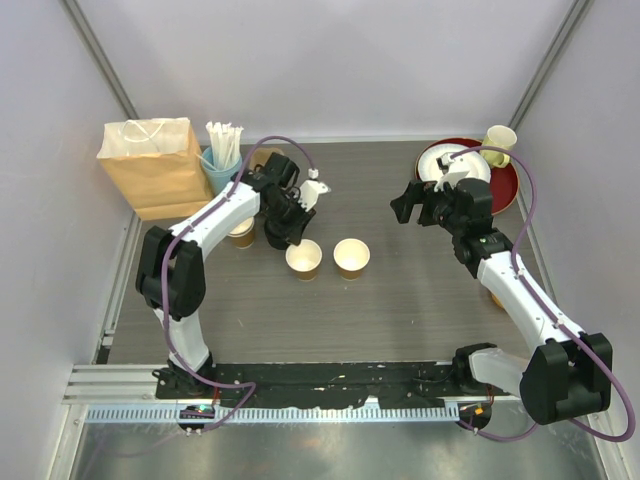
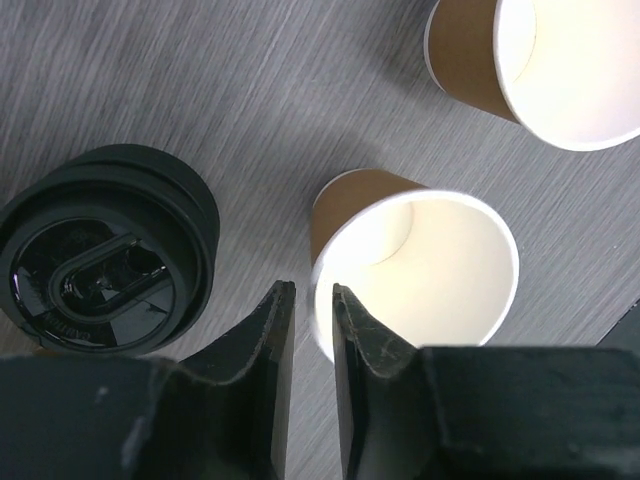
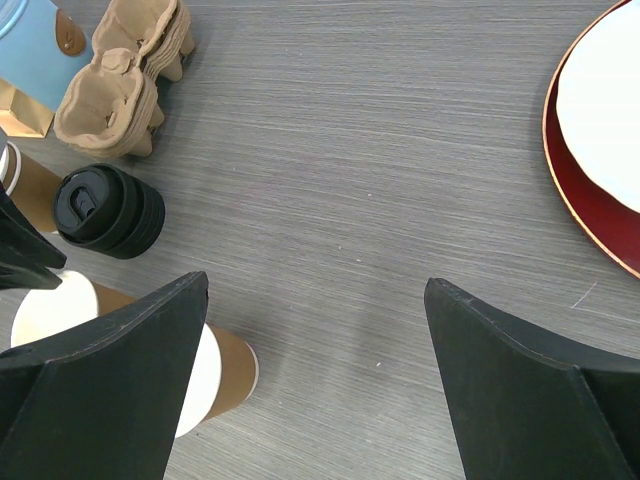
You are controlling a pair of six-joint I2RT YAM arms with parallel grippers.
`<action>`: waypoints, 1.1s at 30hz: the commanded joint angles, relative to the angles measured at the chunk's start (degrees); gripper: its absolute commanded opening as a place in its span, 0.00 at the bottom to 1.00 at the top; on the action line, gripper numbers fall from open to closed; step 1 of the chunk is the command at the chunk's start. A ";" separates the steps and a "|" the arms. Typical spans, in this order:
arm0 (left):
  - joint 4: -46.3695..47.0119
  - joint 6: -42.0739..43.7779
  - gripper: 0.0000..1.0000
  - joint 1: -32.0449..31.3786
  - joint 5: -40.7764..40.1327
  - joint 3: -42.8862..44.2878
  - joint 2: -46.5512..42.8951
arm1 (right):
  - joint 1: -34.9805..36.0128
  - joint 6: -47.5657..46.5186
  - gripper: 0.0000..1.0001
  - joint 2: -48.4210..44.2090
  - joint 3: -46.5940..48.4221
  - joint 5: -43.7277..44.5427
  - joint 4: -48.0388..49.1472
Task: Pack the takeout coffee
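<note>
Closest to us in the left wrist view are the two black fingers (image 2: 270, 340) of the left gripper (image 2: 313, 292), filling the bottom edge. They stand only a narrow slit apart, and the rim of the near cup (image 2: 415, 270) runs up through that slit. One finger hangs outside the brown wall, the other over the white inside. The slit looks wider than the thin paper wall, and we see no pad pressing on it. So we read this claw as slightly open with nothing in its grip.

That cup stands upright and lidless on the grey table (image 2: 250, 90). The second cup (image 2: 560, 70), also upright and lidless, stands beyond it toward the upper right, apart from the first. Left of the fingers sits a stack of black lids (image 2: 105, 250), just beside the near cup but not touching it.

From above we see the two cups side by side in the middle of the table, with the left gripper over the left-hand one.

The right gripper (image 3: 315, 283) hangs with its jaws spread wide over bare table and holds nothing. Both cups lie off to its left, outside the jaws, one of them partly hidden behind a finger. A red plate (image 3: 600, 222) lies on its other side.
</note>
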 commanded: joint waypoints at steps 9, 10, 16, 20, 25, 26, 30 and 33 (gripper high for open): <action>-2.85 2.35 0.57 0.59 2.45 4.46 -3.23 | 0.33 -0.57 0.95 -1.33 2.55 0.32 1.50; -2.06 1.73 0.59 0.76 2.63 4.91 -4.80 | 0.33 -0.66 0.95 -1.33 2.55 0.32 1.50; 5.93 -5.74 0.57 2.87 -10.41 4.48 -7.28 | 0.24 -0.31 0.95 -0.81 2.46 -0.21 1.94; 7.00 -7.42 0.38 2.87 -18.72 4.99 -3.51 | 0.33 -0.22 0.95 0.25 2.72 -0.47 2.20; 7.17 -7.68 0.43 1.74 -19.96 5.53 0.28 | 0.24 -0.22 0.95 0.78 2.81 -0.47 2.03; 7.26 -7.42 0.45 1.47 -20.22 5.70 0.72 | 0.24 -0.22 0.95 0.78 2.81 -0.30 2.03; 7.35 -8.03 0.45 1.03 -19.26 6.84 2.83 | 0.24 -0.31 0.95 0.78 2.81 -0.12 1.76; 7.26 -8.30 0.45 0.50 -18.99 7.20 3.88 | 0.33 -0.48 0.95 0.78 2.72 0.05 1.68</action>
